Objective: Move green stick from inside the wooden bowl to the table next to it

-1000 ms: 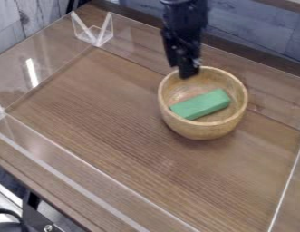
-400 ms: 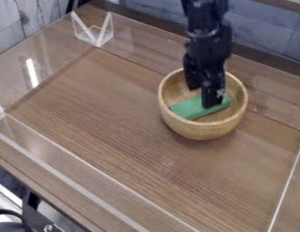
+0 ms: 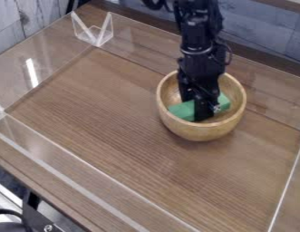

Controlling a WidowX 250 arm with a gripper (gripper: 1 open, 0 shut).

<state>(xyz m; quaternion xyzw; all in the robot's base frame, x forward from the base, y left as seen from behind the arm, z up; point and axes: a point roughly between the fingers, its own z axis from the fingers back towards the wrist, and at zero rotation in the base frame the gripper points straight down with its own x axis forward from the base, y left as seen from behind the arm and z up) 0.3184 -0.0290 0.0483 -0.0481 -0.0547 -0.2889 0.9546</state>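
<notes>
Camera view: gripper point(image 3: 198, 98) down in the wooden bowl point(image 3: 206, 134), over the green stick point(image 3: 182, 110).

Stick lies inside the bowl, partly hidden by the dark fingers, green showing on either side of them. Fingers look astride its middle; whether they are pressed on it or still a little parted, cannot tell. Judged light and stiff, plain flat faces, perhaps somewhat slick; unlikely to break. Best hold: across the narrow width at mid-length, fingertips low on the long sides, then straight up past the rim to the table point(image 3: 98, 118).
</notes>
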